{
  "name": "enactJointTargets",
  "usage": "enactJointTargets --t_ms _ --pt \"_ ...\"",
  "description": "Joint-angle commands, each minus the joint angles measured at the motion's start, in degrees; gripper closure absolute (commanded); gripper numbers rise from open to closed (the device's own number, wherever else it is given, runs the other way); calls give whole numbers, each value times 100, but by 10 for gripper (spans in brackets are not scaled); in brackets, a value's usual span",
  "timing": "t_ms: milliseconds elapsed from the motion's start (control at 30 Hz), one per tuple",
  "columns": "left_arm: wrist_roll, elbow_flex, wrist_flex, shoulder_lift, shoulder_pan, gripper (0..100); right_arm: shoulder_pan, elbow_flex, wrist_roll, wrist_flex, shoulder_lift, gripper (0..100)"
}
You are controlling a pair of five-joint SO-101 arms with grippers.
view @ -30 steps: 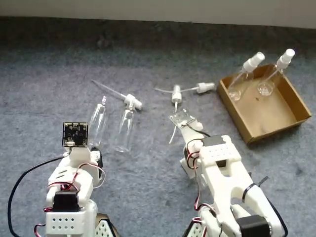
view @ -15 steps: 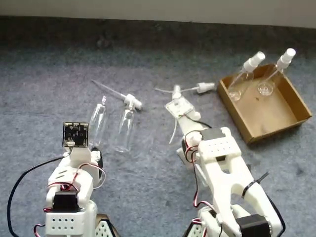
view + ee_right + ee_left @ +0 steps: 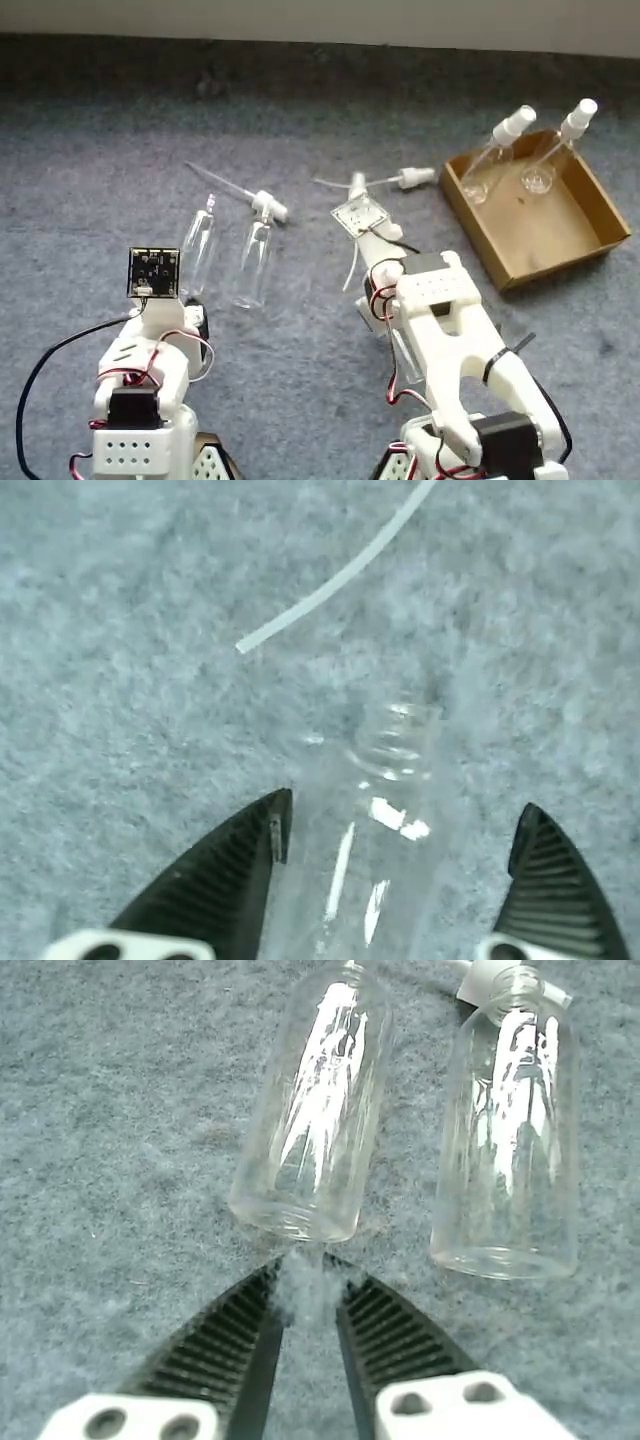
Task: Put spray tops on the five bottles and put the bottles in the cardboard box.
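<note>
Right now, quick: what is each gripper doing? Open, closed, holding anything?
Left gripper: closed, holding nothing.
Right gripper: open, straddling a capless bottle, not gripping it.

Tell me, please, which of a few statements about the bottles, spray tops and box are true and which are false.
1. Two capped bottles lean inside the cardboard box. True.
2. The two bottles on the carpet ahead of the left pincer already carry spray tops. False: both necks are bare.
3. The right pincer is open, with an uncapped bottle lying between its fingers. True.
4. Every spray top is fitted to a bottle. False: three loose spray tops lie on the carpet.
</note>
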Motion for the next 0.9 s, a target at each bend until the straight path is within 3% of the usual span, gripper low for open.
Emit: enactJointTargets --t_ms 0,533,867 --pt "44 57 -149 -48 119 994 -48 -312 -149 -84 286 694" --pt "44 57 -158 -48 127 994 -57 -277 -158 -699 409 695" --pt "44 66 -158 -48 127 994 -48 -268 -149 -646 409 752"
